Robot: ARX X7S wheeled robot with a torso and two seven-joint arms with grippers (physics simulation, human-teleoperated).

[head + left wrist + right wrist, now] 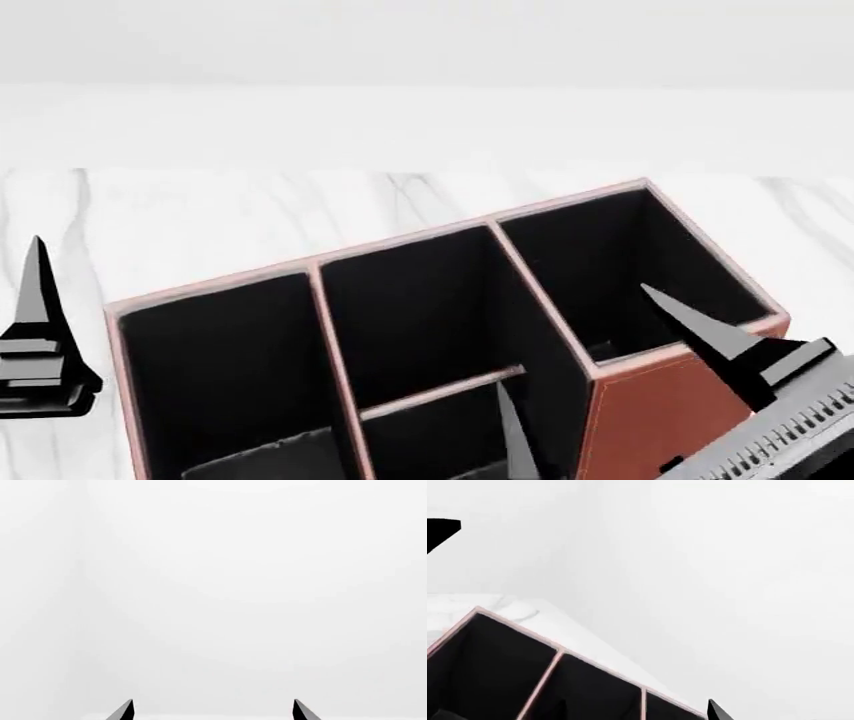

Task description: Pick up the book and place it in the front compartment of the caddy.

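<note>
Fingers of the right gripper (587, 380) spread wide, gripping nothing: one dark tip (687, 318) up over the caddy's right cell, the other down inside the middle one, astride the tall wall between them, at about 5 o'clock in the head view. Left gripper (213, 711) likewise parted, two black tips with only blank white between them, holding nothing; in the head view just one pointed finger (40, 300) out at 9 o'clock over the marble tabletop (200, 215), apart from the caddy (667, 400). Reddish-brown caddy with pale rims and black lining, filling the lower middle. Front compartment (427, 325) in front of the low divider, dark inside. Book nowhere in any view.
</note>
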